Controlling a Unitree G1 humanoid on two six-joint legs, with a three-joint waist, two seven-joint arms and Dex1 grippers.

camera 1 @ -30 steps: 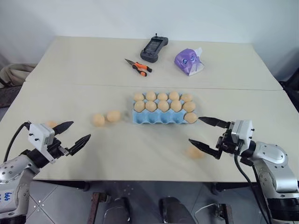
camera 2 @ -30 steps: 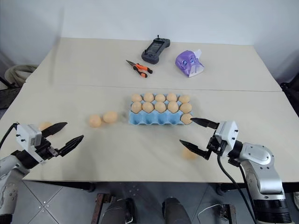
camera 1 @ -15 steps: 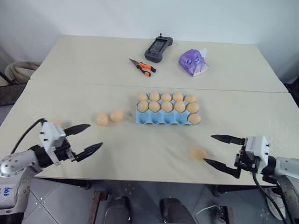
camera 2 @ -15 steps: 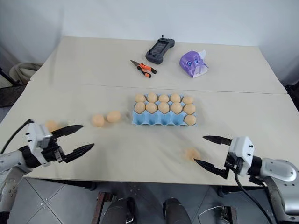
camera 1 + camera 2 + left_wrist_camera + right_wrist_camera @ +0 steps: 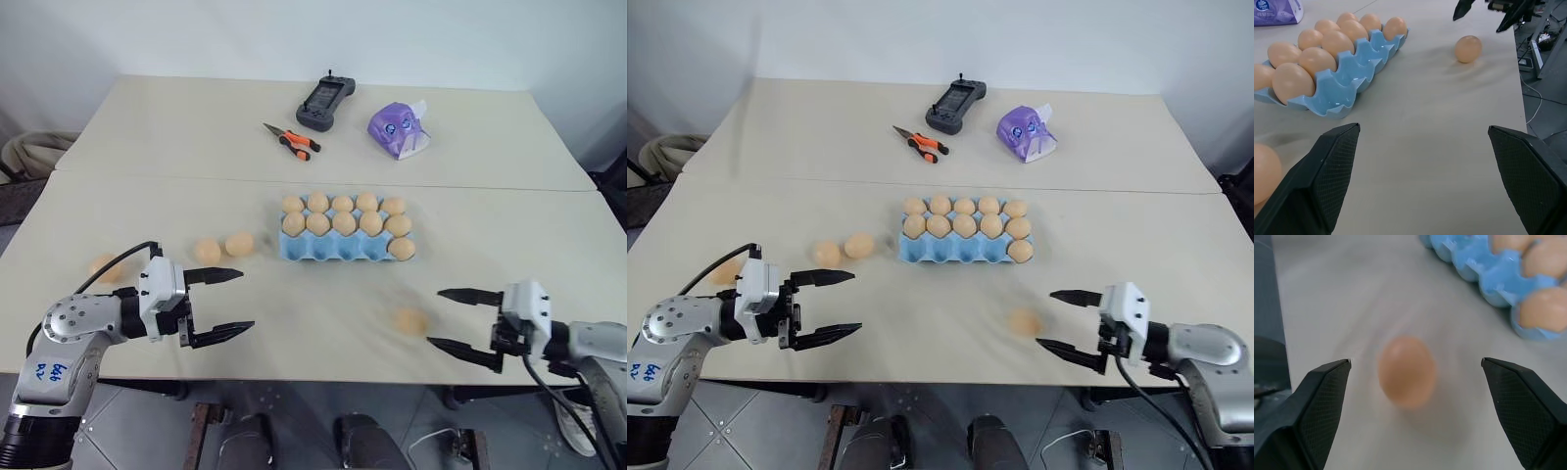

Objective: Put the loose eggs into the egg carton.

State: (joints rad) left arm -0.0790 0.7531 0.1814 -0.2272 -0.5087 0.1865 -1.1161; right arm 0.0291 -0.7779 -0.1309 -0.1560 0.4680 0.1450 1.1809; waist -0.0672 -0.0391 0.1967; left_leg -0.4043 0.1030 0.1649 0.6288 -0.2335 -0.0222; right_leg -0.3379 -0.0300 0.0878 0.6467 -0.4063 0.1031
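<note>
Left claw [image 5: 227, 302] spread wide and empty, low over the near part of the pale beige desk [image 5: 147, 127], black fingers [image 5: 217, 276] pointing toward the middle. Right claw [image 5: 449, 318] likewise gaping wide, nothing gripped, fingers aimed inward from the near right edge.

Just beyond the right claw's tips, apart from them: one small tan oval egg [image 5: 411, 320] lying loose on the desk, centred between the two fingers in the right wrist view [image 5: 1407, 369]. Same egg seen past the left claw in the left wrist view [image 5: 1468, 48], with the right claw's dark tips behind it.

Beyond the left claw, two more tan eggs side by side [image 5: 207, 252] [image 5: 239, 244], close together and near the carton's left end. Another tan egg [image 5: 103, 267] off by the desk's left edge, beside the left arm's black cable.

In the middle of the desk: light-blue moulded egg carton [image 5: 333, 252] with scalloped edges. Far row and middle row full of tan eggs; in the near row, one egg in the rightmost cup [image 5: 402, 248], the other cups bare.

Well beyond the carton, on the far half of the desk: black handheld controller [image 5: 322, 102], orange-handled pliers [image 5: 290, 141], purple tissue pack [image 5: 397, 129].
</note>
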